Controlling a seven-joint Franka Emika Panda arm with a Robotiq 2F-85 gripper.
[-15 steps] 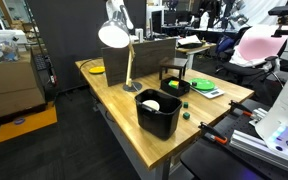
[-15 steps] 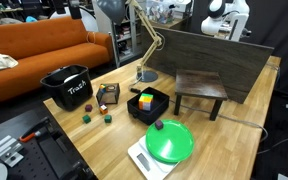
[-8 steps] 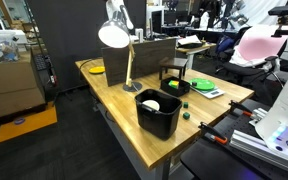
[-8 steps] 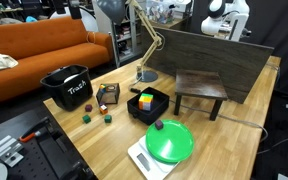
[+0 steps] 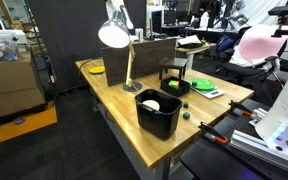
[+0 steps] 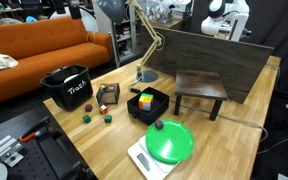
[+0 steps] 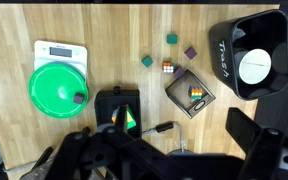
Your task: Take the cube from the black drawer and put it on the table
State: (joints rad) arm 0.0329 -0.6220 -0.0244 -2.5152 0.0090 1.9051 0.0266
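In the wrist view the black drawer point(image 7: 180, 101) is a small tray with a thin rim and a slot handle. It lies at an angle on the table point(image 7: 104, 30), and a small multicoloured cube point(image 7: 194, 93) sits inside it. In an exterior view the drawer point(image 6: 107, 97) stands beside the tub. My gripper point(image 7: 179, 150) hangs high over the table, open, its dark fingers wide apart with nothing between them. It is below and slightly left of the drawer in the picture. An exterior view shows the gripper.
A bigger black box point(image 7: 106, 105) point(image 6: 147, 105) holds a larger yellow-green-orange cube point(image 7: 127, 118). A deep black tub point(image 7: 249, 55) point(image 5: 159, 112) stands right of the drawer. Also present: a green bowl point(image 7: 59, 90) on a scale, loose small cubes point(image 7: 168, 68), a lamp point(image 5: 114, 35), a stool point(image 6: 201, 88) and a dark board point(image 6: 214, 55).
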